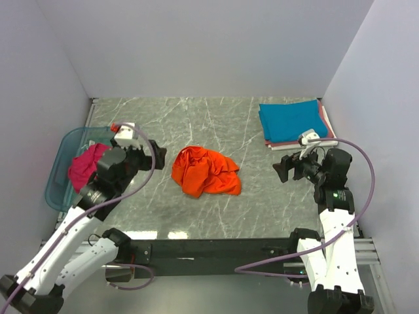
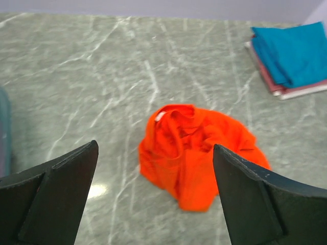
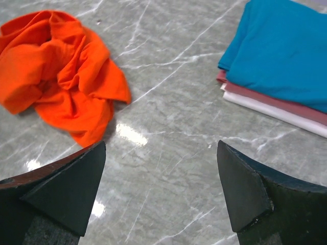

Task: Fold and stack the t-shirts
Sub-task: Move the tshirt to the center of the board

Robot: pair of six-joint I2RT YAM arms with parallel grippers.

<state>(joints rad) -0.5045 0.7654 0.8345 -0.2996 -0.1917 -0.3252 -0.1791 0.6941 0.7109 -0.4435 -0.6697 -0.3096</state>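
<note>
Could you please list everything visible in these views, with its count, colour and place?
crumpled soft cloth t-shirt: one, bright orange, middle of the table
folded teal cloth t-shirt: one, teal blue, top of the stack at the far right
folded pink cloth t-shirt: one, dusty pink, directly under the teal one
folded white cloth t-shirt: one, white, bottom of the stack
bunched magenta cloth t-shirt: one, magenta, inside the tub
translucent plastic tub: one, blue, left edge of the table
marbled stone-look table: one, grey-green, under everything
left gripper: one, black fingers, open, beside the tub
right gripper: one, black fingers, open, near side of the stack
</note>
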